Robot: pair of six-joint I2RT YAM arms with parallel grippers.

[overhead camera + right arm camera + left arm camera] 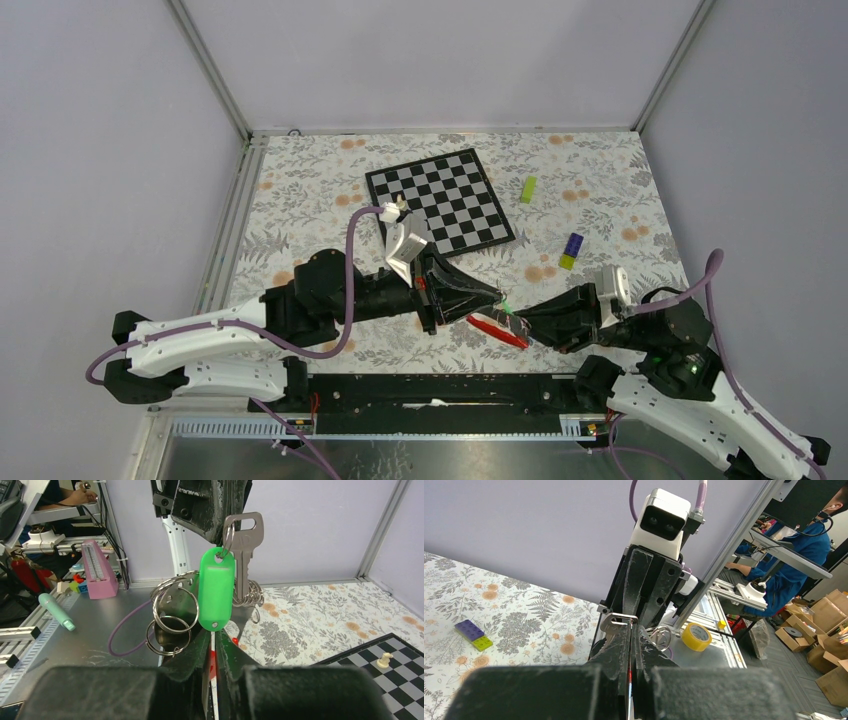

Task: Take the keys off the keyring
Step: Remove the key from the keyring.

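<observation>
Above the table's near edge, my left gripper (490,297) is shut on the keyring (172,615), a bunch of silvery rings. From it hang a silver key (245,545) and a green plastic tag (216,590). In the left wrist view the key (613,623) sticks out beside the closed fingertips (624,640), with rings (661,637) to their right. My right gripper (527,322) faces the left one tip to tip, just below the green tag. Its jaws are closed at the green tag's lower end; beyond them is a red strip (212,662), which shows in the top view.
A chessboard (440,200) lies at the back of the flowered cloth with a white pawn (384,659) on it. A lime block (527,189) and a purple-and-yellow block (571,250) lie to its right. A yellow tape roll (696,636) sits on the metal shelf.
</observation>
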